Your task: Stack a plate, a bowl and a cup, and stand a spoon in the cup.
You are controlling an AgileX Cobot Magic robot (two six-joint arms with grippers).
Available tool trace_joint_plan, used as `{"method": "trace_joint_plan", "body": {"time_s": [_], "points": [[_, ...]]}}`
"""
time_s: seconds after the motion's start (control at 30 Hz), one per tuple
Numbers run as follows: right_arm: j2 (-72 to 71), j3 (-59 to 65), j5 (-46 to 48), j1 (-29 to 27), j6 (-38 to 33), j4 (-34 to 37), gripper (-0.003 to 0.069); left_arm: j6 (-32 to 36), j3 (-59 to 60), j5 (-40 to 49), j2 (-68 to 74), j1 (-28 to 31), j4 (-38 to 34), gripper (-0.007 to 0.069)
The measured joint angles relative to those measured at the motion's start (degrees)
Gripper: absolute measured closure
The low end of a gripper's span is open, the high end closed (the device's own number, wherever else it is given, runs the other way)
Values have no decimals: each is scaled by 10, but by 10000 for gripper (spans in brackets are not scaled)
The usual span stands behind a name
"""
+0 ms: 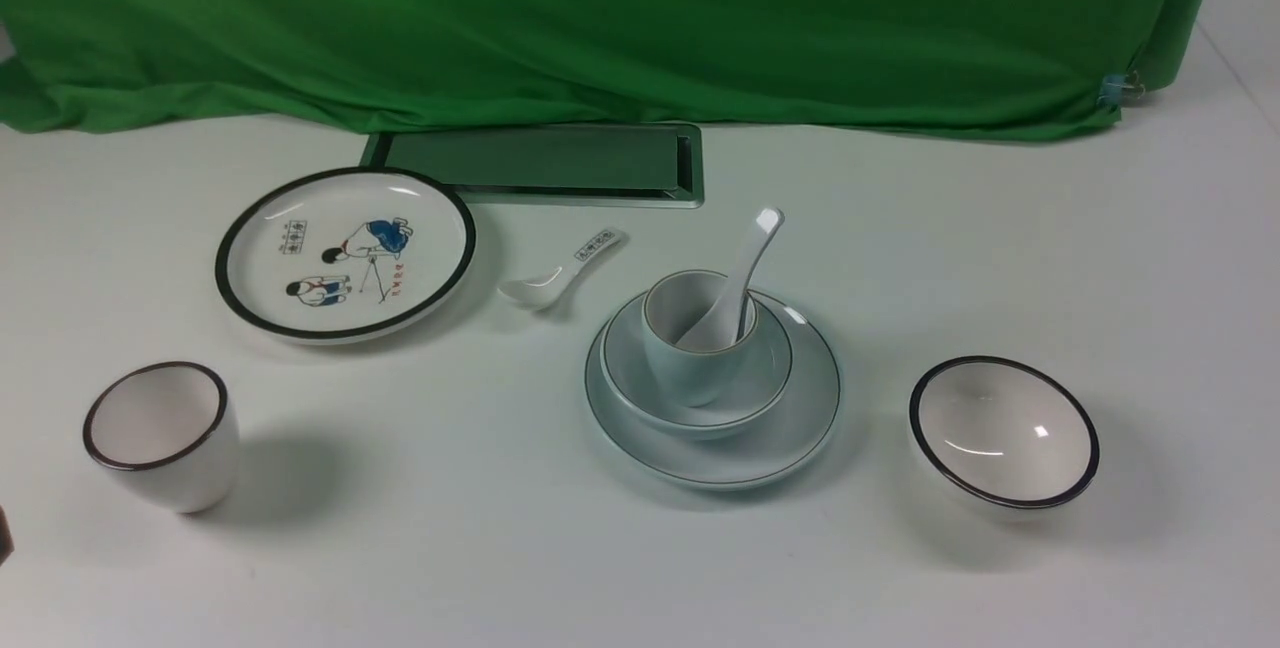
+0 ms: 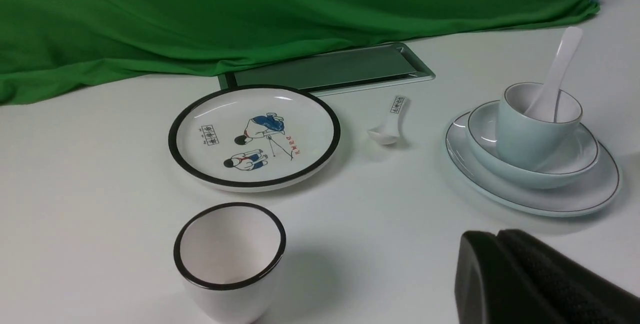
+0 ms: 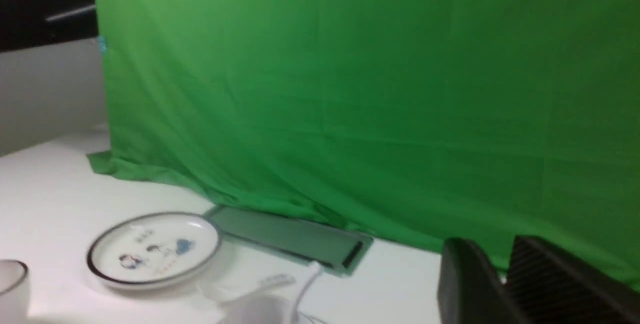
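In the front view, the spoon leans in the cup, handle toward one o'clock. In the left wrist view, the left hand is clenched, apart from the spoon.

Bright, soft shadows, glossy glints; right wrist view blurred, perhaps moving.

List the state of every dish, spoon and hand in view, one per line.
Pale plate: upright, under the bowl
Pale bowl: upright, holding the cup
Pale cup: upright, holding the plain spoon
Plain spoon: leaning, handle up
Cartoon plate: face up
Black-rimmed cup: upright, empty
Black-rimmed bowl: upright, empty
Printed spoon: lying flat
Left hand: shut
Right hand: slightly open
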Motion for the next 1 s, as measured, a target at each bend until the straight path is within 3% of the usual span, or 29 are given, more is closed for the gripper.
{"method": "trace_joint_plan", "body": {"time_s": [0.07,0.17,0.27,0.43,0.57,0.7,1.0], "points": [[-12,11,-1,-6,3,1,592,0,0,0,0,0,0,656],[-16,29,-19,-9,9,2,644,0,0,0,0,0,0,656],[-36,79,-34,-30,11,2,649,0,0,0,0,0,0,656],[-98,177,-37,-114,12,0,649,0,0,0,0,0,0,656],[-154,250,-37,-186,22,-50,649,0,0,0,0,0,0,656],[-214,315,-29,-270,96,-111,649,0,0,0,0,0,0,655],[-243,320,39,-263,123,-128,652,0,0,1,0,0,0,656]]}}
